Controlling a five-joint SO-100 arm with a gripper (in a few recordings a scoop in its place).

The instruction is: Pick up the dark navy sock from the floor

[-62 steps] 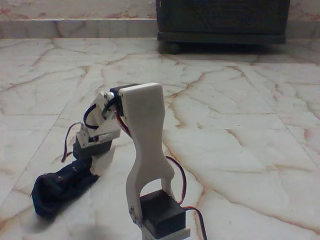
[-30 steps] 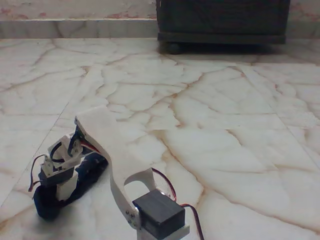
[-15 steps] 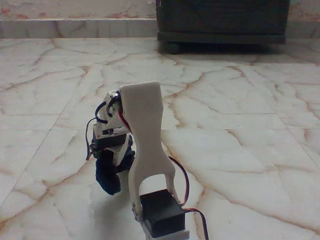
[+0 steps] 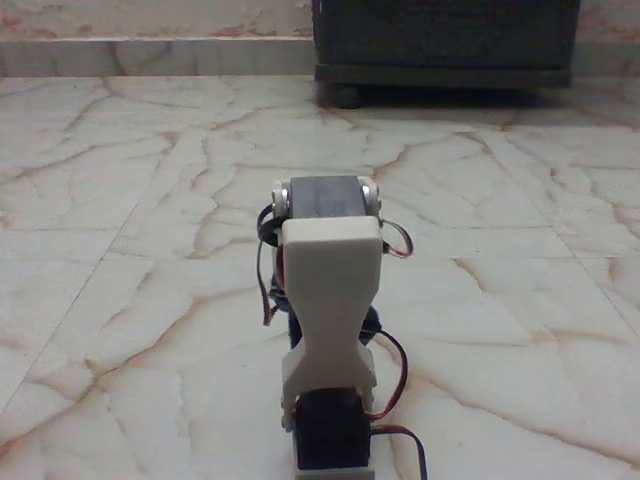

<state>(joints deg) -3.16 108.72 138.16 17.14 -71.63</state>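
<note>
Little can be said of the tool. It sits on the far side of the arm's white link (image 4: pixel 330 300), which stands square between it and the camera, so I cannot tell whether its jaws are open, closed, or gripping fabric.

Thin slivers of dark navy show at either edge of the link's narrow waist, and I take them to be the sock (image 4: pixel 287 318). It seems to be bunched just behind the link rather than spread out. Whether it hangs clear of the floor (image 4: pixel 520 300) or touches it is hidden.

Red and black wires (image 4: pixel 400 240) loop out beside the black servo (image 4: pixel 325 198) at the top of the link. A second black servo (image 4: pixel 330 430) sits at the base. The tiles on both sides of the arm carry only their brown veins, and a dark cabinet (image 4: pixel 445 40) stands well back by the wall.

Judging by how tightly the fabric keeps to the arm, the step in hand is probably the lift, with the sock gathered up and carried. If so, the next move calls for a firm, unchanged grip and a smooth raise, so the limp tail clears the tiles without snagging the wires.

No brand, label or other writing can be read anywhere.
</note>
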